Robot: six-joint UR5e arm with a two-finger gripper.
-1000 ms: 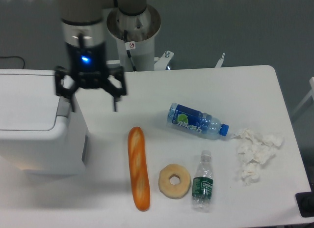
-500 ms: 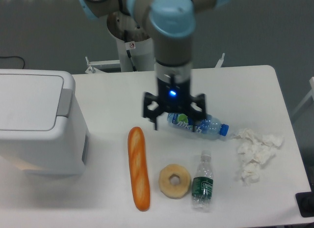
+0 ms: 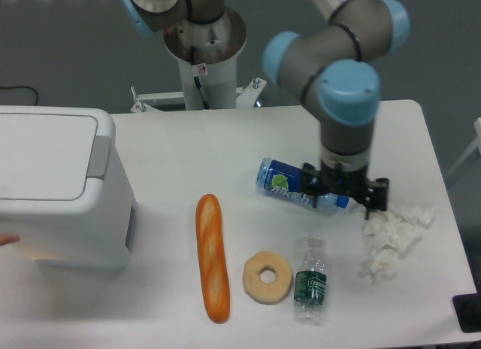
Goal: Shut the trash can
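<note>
The trash can is a large white boxy bin at the left edge of the table. Its flat white lid lies down flat and the grey tab sits at the lid's right edge. My gripper is far to the right of it, over the blue-labelled bottle. Its fingers are spread apart with nothing between them. It is well clear of the trash can.
A baguette, a bagel and a small green-labelled bottle lie at the table's front middle. Crumpled white tissues lie at the right. The arm's base stands behind the table.
The gripper has swept from the trash can's right edge across the table to the right, now over the blue bottle. The lid has stayed down flat throughout.
</note>
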